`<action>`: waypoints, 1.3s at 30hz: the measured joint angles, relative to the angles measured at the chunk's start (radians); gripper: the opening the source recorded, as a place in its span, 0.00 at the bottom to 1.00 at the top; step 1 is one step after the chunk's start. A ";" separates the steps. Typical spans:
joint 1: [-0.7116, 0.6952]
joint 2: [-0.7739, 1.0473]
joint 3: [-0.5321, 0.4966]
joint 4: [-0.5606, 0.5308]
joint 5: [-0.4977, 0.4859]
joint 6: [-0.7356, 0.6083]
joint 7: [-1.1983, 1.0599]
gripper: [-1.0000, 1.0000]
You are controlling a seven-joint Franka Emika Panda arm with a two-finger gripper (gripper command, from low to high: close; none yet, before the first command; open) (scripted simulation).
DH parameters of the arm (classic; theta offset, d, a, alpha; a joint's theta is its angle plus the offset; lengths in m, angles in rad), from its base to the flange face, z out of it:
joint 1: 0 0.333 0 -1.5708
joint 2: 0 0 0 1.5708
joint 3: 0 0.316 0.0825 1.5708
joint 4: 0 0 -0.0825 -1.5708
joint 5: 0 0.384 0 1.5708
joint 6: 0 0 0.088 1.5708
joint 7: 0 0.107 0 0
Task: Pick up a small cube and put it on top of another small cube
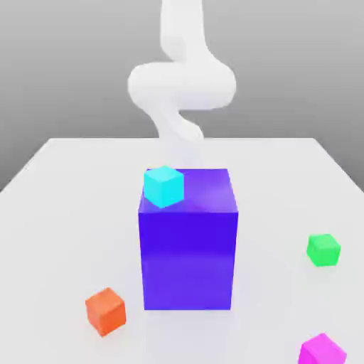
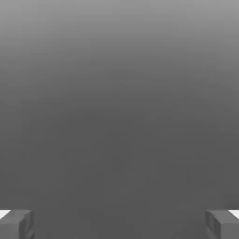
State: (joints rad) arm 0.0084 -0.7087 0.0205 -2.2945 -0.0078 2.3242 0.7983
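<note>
Clock positions were read in the exterior view, centred on the large blue block (image 1: 188, 259), 12 o'clock pointing away from the camera.

1. Nearest, at 4 o'clock, the magenta cube (image 1: 322, 351) lay on the table (image 1: 64, 213), cut by the lower edge of the view. Hazard: its exact position could be misjudged.

2. The orange cube (image 1: 106, 311) sat at 8 o'clock, turned at an angle. Hazard: a grasp not aligned with its faces could twist it or pinch its corners.

3. The green cube (image 1: 323, 250) stood at 3 o'clock, well apart from the block. The task did not specify which small cube was to be lifted or which was to receive it; a wrong pairing was possible.

4. The blue block stood in the middle. Hazard: a low transfer across it could cause a collision.

5. The cyan cube (image 1: 163, 186) appeared to rest on the block's top, toward 9 o'clock. Hazard: a sideways nudge could push it over the edge; as a base, it would demand a high, accurate release.

6. Farthest, at 12 o'clock, was the arm (image 1: 183, 85). The pincer (image 2: 119, 225) was wide open, with nothing gripped. Hazard: descent off-centre could land a fingertip on a cube.
</note>
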 joint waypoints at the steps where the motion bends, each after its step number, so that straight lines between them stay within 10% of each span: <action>1: 0.004 0.039 0.009 0.002 -0.004 0.010 0.000 0.50; 34: 0.217 1.238 0.148 0.096 -0.198 0.391 0.054 0.50; 35: 0.223 1.262 0.140 0.101 -0.204 0.408 0.059 0.00; 39: 0.223 1.262 0.140 0.101 -0.204 0.409 0.059 0.00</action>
State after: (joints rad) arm 0.2315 0.5529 0.1607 -2.1931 -0.2121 2.7328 0.8568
